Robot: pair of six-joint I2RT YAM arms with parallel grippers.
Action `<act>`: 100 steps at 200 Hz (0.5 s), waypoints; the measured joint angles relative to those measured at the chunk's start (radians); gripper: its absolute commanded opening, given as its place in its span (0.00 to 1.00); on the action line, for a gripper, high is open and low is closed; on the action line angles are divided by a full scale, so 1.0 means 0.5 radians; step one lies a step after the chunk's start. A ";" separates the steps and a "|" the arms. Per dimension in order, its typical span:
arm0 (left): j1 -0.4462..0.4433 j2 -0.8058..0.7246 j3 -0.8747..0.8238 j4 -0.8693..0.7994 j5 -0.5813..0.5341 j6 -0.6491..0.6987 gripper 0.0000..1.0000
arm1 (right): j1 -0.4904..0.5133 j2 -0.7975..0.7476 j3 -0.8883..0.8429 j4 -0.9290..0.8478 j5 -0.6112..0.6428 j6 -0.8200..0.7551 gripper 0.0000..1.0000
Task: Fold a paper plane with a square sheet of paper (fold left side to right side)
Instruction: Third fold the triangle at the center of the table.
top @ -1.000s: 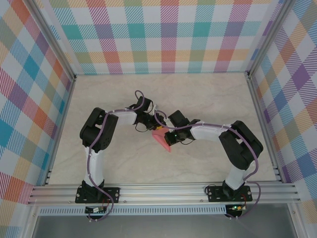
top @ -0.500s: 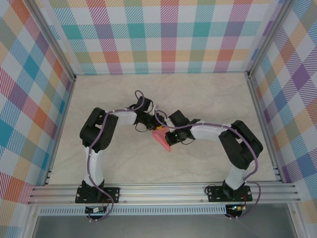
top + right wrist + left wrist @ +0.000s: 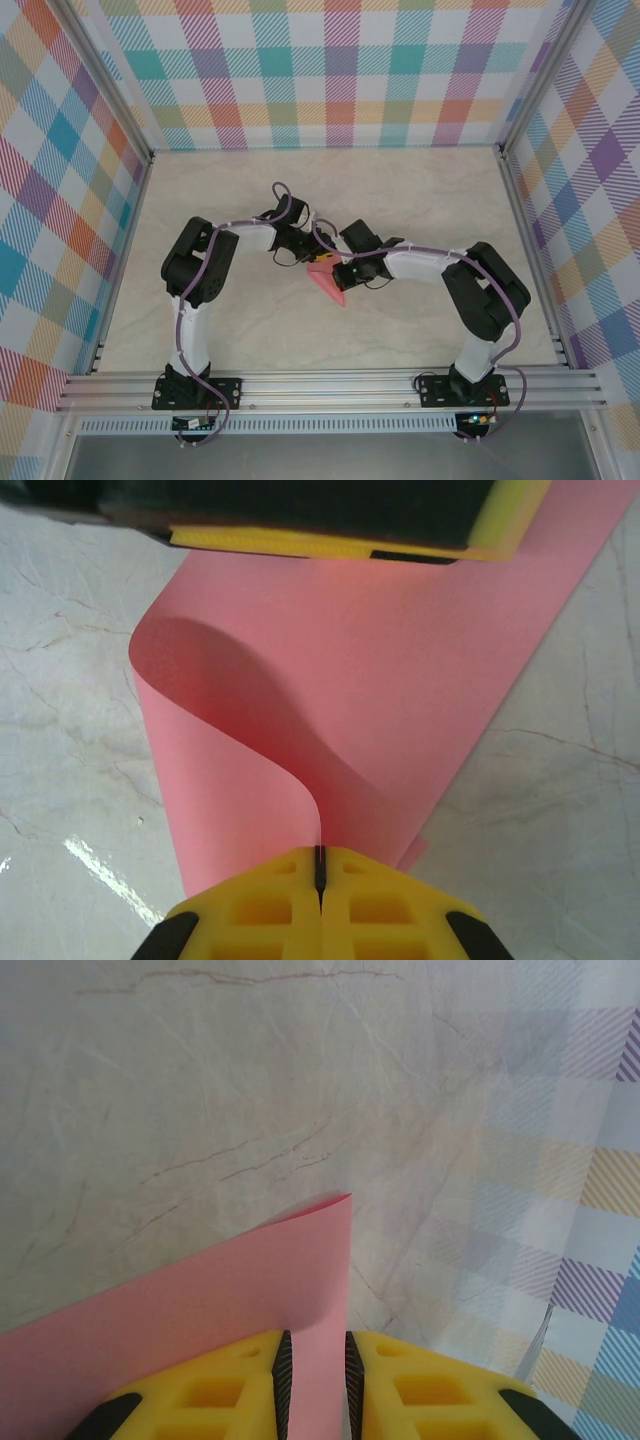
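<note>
Left claw (image 3: 316,1368) is over the square sheet of paper (image 3: 180,1310), a strip of it showing between its narrowly parted fingers (image 3: 200,1392). The right claw (image 3: 320,872) is clenched tight on a curled-over edge. The sheet sits mid-worktop (image 3: 230,200) between the two arms, bent in a soft loop and not yet creased. To do this fold well, the lifted side likely needs carrying across until its edge meets the opposite edge squarely. The pinch should be gentle so the thin sheet neither tears nor skews. The bend is best pressed flat only once the corners match.
</note>
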 measured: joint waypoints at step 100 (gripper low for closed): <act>-0.002 0.002 0.000 0.002 0.001 0.000 0.24 | -0.001 0.063 0.014 -0.030 0.000 0.001 0.04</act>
